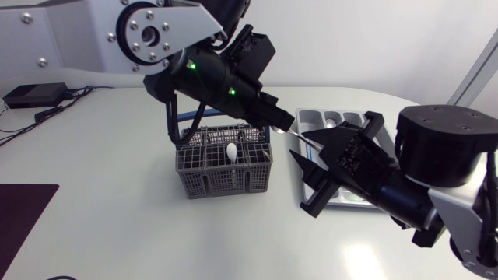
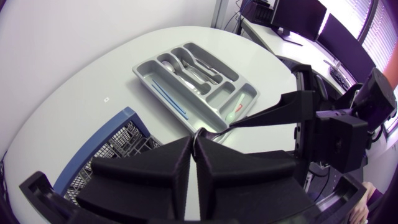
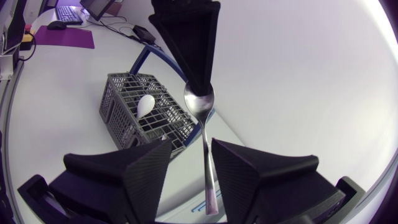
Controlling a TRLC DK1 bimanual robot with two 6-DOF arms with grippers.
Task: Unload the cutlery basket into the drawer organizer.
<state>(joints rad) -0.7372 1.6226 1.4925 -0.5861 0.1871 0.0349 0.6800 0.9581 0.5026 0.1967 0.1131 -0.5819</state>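
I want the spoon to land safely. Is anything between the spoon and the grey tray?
Only my right arm hangs above the drawer organizer, its jaws open around the spoon, which my left arm holds in its jaws. Nothing else visible lies between.

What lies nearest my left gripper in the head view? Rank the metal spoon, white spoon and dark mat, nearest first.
1. metal spoon: clamped in the left gripper itself.
2. white spoon: standing in the cutlery basket, beside the gripper.
3. dark mat: at the table's left edge.
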